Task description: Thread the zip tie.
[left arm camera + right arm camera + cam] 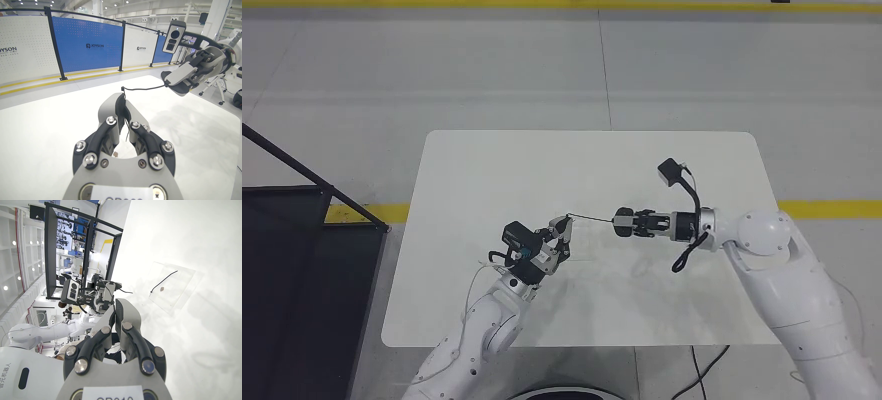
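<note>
From the near edge, where both arms come in, we see bare white tabletop (492,180) spreading on every side, widest toward the far edge. A black frame (312,175) stands on the floor off its left edge. Over the middle, the left pincer (123,98) is clenched on the zip tie (143,89). The tie's head sits just above its fingertips, and a loose end hangs between the fingers. From the head, the thin black strand runs across to the right pincer (167,83), which is clamped on its other end. Both pincers are raised above the surface, and they stay apart. Below them, a clear flat sheet (179,291) lies on the tabletop. We cannot tell whether it is a shallow tray. It holds a second black tie (164,281) and a small brownish speck (162,289).
</note>
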Robot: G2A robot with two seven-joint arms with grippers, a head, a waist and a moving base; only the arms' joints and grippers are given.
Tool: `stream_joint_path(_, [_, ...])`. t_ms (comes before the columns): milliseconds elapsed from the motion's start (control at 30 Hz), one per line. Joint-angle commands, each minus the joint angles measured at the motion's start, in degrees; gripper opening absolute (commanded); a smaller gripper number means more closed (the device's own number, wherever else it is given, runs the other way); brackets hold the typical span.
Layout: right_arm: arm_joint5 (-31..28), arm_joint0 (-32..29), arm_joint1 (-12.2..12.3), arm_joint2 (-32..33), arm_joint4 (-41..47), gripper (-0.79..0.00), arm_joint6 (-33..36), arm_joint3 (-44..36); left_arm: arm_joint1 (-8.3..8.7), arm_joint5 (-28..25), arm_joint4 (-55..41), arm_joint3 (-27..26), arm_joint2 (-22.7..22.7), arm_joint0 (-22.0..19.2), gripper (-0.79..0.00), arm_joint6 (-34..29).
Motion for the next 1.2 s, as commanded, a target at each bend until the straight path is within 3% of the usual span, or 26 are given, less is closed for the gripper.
stream_joint_path(0, [-0.1, -0.3, 0.1, 0.4, -0.1, -0.785, 0.0, -0.2, 0.0, 0.0, 0.0, 0.0, 0.0, 0.0, -0.785, 0.0])
stream_joint_path(200, [-0.3, -2.3, 0.9, 3.5, -0.2, -0.785, 0.1, -1.9, 0.0, 0.0, 0.0, 0.0, 0.0, 0.0, -0.785, 0.0])
stream_joint_path(567, [-0.2, -2.4, 0.9, 3.4, -0.3, -0.785, -0.3, -2.0, 0.08, -1.5, 0.0, -0.4, -0.5, -0.2, -0.785, -0.9])
stream_joint_path(933, [6.8, -6.1, 1.9, 5.7, 0.3, -0.785, 3.6, -7.2, 0.64, -9.9, -0.1, 0.6, -2.8, -1.6, -0.785, -1.0])
stream_joint_path(1167, [10.8, -6.6, 2.1, 6.1, 2.1, -0.785, 3.2, -9.5, 0.68, -11.4, 0.6, 1.4, -2.8, -2.2, -0.785, -1.0])
